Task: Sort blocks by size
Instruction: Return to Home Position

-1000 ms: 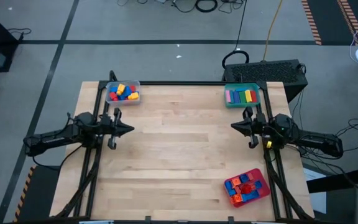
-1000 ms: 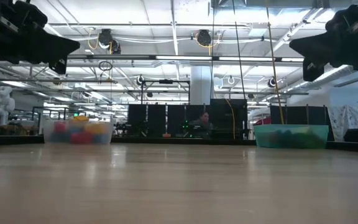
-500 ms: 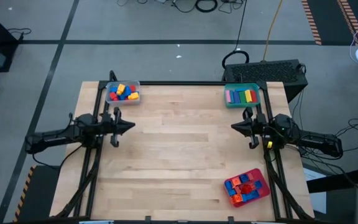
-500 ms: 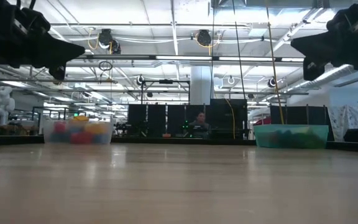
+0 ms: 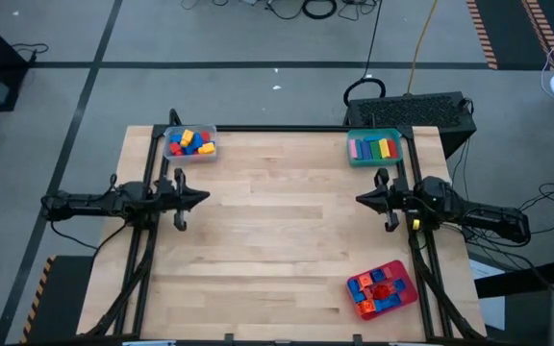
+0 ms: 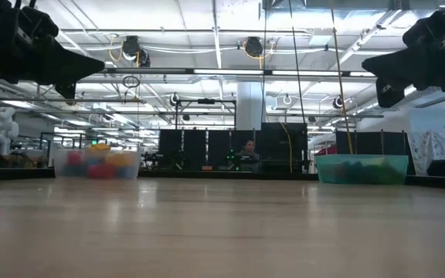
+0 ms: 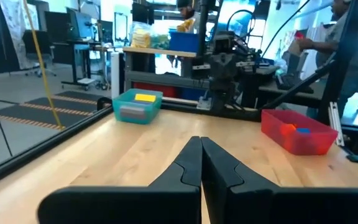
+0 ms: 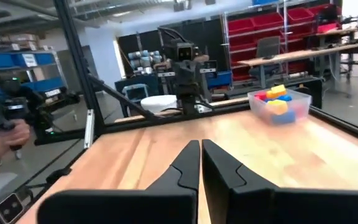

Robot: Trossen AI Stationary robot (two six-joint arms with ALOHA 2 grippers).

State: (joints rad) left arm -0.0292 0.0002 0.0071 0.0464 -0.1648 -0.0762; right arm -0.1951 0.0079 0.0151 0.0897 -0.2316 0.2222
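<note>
Since no blocks (image 5: 190, 142) lie loose on the desk (image 5: 277, 245), sorting looks complete, and the step in hand is judged to be parking both arms. Blocks sit in 3 trays. Med. bricks are in the clear tray (image 5: 212, 132) at the corner on the left arm's side. Long bars are in the teal tray (image 5: 351, 159) at the corner on the right arm's side. Small pieces are in the red tray (image 5: 399, 266) by the opposite edge, same side. Left gripper (image 5: 203, 199) and right gripper (image 5: 359, 199) hover over the desk, each near its own side, tips pointing inward, well apart. Both sets of fingers are pressed together w/ nothing held, per wrist views.

Recommendation: keep fingers closed and arms level, and draw back along each arm's own line w/o sweeping sideways. The teal tray is near the right arm and the clear tray near the left. Obstructions are the frame rails (image 5: 154, 168) beside each arm. A person's hand (image 8: 14, 134) shows beyond the desk edge, apart from the arms.
</note>
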